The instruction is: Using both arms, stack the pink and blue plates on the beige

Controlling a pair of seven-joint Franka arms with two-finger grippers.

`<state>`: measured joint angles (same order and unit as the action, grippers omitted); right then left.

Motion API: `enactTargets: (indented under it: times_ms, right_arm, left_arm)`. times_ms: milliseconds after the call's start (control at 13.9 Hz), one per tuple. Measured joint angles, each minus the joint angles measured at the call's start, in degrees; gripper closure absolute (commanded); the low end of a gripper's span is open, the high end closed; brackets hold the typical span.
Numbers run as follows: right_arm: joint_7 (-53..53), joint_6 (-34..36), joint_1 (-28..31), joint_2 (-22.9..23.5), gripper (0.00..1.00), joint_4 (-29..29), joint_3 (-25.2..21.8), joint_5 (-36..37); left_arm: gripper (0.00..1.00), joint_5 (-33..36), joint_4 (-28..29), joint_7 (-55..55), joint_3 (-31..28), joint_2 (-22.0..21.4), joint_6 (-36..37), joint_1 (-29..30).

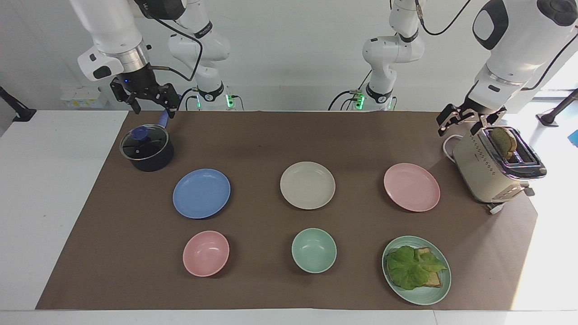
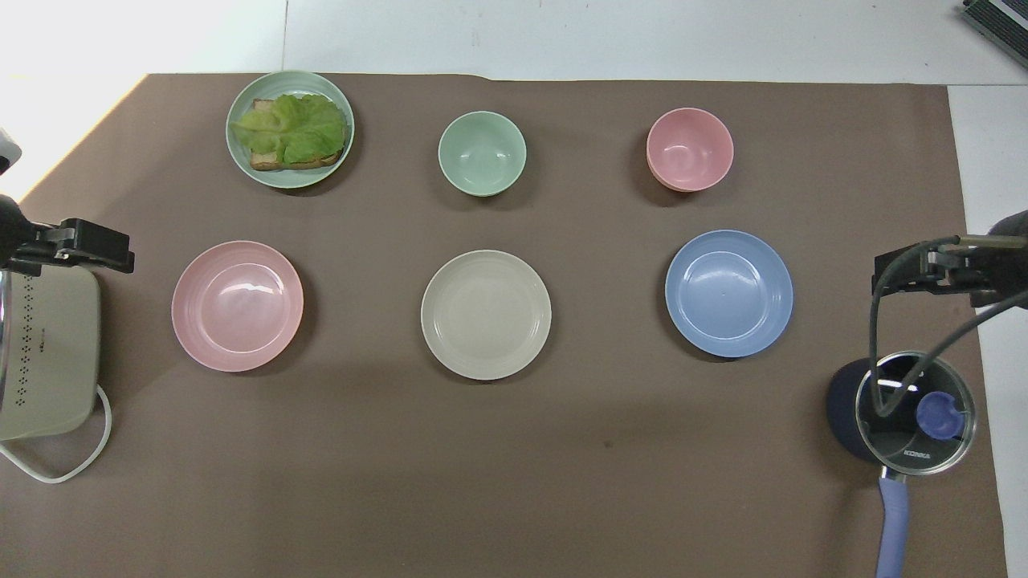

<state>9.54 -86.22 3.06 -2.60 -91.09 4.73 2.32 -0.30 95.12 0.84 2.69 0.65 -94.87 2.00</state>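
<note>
The left hand (image 1: 459,123) is held open and empty over the toaster (image 1: 492,169). The right hand (image 1: 151,103) is held open and empty over the saucepan (image 1: 146,149).

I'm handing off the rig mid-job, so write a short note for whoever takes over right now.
Left gripper: open, empty, up over the beige toaster.
Right gripper: open, empty, up over the dark lidded saucepan.
Shallow round glossy pale pink plate: on the mat, toward the left arm's end.
Matching medium blue plate: toward the right arm's end.
Cream-beige plate: between them, bare.
Done: nothing stacked.
Left: put both plates on the beige one.
</note>
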Motion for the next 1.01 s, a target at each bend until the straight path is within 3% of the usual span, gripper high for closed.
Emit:
enactTargets:
  times_ms: [360,1009]
  right_arm:
    - [-0.02,0.00,0.19,0.00,0.00,0.00,0.00,0.00]
    - [-0.02,0.00,0.20,0.00,0.00,0.00,0.00,0.00]
  left_arm:
    - [0.00,-0.46,9.84,-0.05,-0.17,1.24,-8.49,2.41]
    - [0.00,-0.84,19.13,-0.19,-0.21,12.61,-23.79,5.64]
